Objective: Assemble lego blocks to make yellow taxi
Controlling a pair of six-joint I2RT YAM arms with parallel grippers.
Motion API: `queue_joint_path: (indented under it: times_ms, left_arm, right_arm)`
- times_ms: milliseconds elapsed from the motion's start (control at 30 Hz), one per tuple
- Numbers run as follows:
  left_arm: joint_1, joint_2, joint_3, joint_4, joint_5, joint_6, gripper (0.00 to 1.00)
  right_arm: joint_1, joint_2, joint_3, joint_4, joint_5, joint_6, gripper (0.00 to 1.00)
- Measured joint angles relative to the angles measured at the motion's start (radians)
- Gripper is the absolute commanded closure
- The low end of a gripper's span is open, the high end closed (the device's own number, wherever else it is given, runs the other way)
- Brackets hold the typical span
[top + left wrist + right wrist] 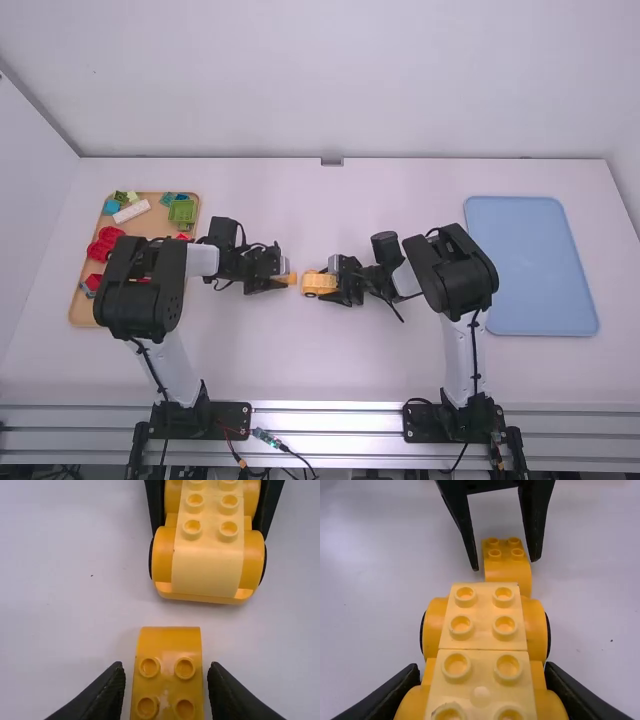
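Straddling block: our left gripper (166,665), nearer, fingers parted beside the block (170,647); its long axis points at the car (207,572).
Car: over the worktop (330,350), clasped by our right gripper (481,669).
Cut off: block's studded end, left wrist view; we can't judge its underside.

White links (178,372) join bulky black joints (140,290), trailed by thin black cables (474,350). The left claw (287,279) and right claw (327,283) are black.

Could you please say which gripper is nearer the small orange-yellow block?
The left gripper: its open fingers stand either side of the block; the right gripper is farther off, gripping the wheeled car.
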Motion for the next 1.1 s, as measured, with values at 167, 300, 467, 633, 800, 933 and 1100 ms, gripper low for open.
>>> queue_joint_path:
  times_ms: [167, 300, 467, 633, 800, 933, 1100]
  left_arm:
    - [0.000, 0.027, 0.000, 0.041, 0.022, -0.036, 0.63]
    - [0.000, 0.027, 0.002, 0.032, 0.019, -0.049, 0.66]
    - [0.000, 0.032, 0.031, -0.018, 0.009, -0.053, 0.71]
    - [0.000, 0.037, 0.047, -0.035, 0.003, -0.052, 0.72]
    - [0.001, 0.037, 0.047, -0.038, 0.008, -0.053, 0.83]
    - [0.002, 0.037, 0.054, -0.057, 0.016, -0.053, 0.78]
    - [0.001, 0.037, 0.106, -0.138, 0.019, -0.053, 0.95]
  right_arm:
    - [0.000, 0.000, 0.000, 0.000, 0.000, 0.000, 0.40]
    - [0.000, 0.000, 0.000, 0.000, 0.000, 0.000, 0.40]
    - [0.000, 0.000, 0.000, 0.000, 0.000, 0.000, 0.40]
    - [0.000, 0.000, 0.000, 0.000, 0.000, 0.000, 0.40]
    - [0.000, 0.000, 0.000, 0.000, 0.000, 0.000, 0.40]
    - [0.000, 0.000, 0.000, 0.000, 0.000, 0.000, 0.40]
    - [0.000, 0.000, 0.000, 0.000, 0.000, 0.000, 0.40]
